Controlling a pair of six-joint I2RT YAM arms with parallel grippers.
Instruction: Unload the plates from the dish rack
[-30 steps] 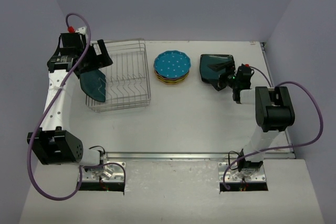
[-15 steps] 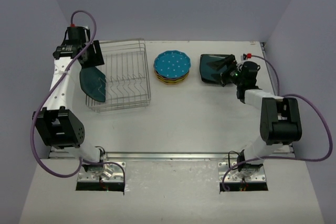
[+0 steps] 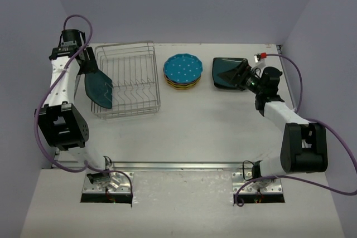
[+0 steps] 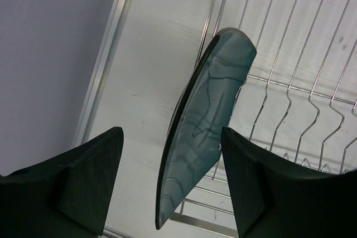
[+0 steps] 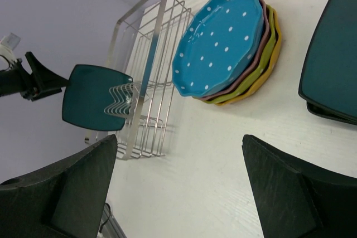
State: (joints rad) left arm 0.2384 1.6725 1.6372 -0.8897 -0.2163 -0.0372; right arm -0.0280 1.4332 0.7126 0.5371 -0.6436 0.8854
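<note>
White surface, lilac walls. One dark teal plate is left in the dish rack — squarish, glossy, with a crackle-veined glaze, standing tilted on edge at the rack's left end among thin silver wire tines. The left pincer has swung from above the rack to its outer left side and narrowed; its jaws now flank the plate's rim without touching — no grip yet. The right pincer has drawn back from the squarish stack, jaws wide and empty. The scalloped stack, dotted blue on top, lies between. Judgement: last plate pending.
</note>
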